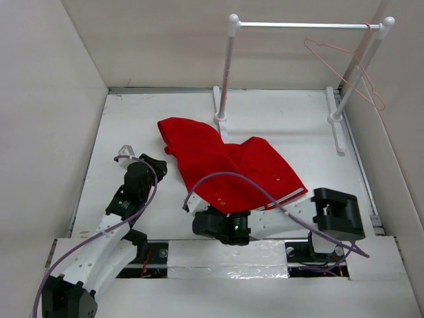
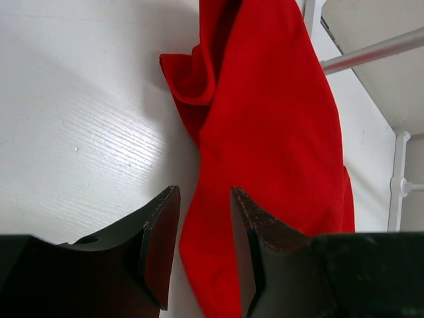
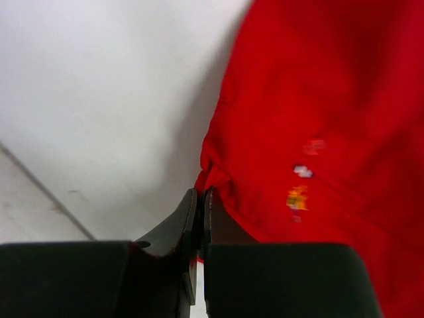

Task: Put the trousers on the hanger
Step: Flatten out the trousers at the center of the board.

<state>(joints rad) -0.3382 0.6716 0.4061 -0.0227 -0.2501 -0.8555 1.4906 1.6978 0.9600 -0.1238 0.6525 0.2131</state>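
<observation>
The red trousers (image 1: 225, 165) lie crumpled on the white table, in front of the rack. The pinkish wire hanger (image 1: 361, 69) hangs by its hook from the right end of the rack's bar. My left gripper (image 1: 158, 165) is open at the trousers' left edge. In the left wrist view (image 2: 204, 199) the red fabric (image 2: 271, 132) shows between and beyond the fingers. My right gripper (image 1: 190, 202) is shut on the near edge of the trousers. In the right wrist view (image 3: 201, 195) a fold of the fabric (image 3: 318, 99) is pinched at the fingertips.
A white-posted rack with a metal bar (image 1: 305, 25) stands at the back of the table; its posts also show in the left wrist view (image 2: 377, 52). Grey walls close in the table on the left, back and right. A purple cable (image 1: 265, 192) arcs over the trousers.
</observation>
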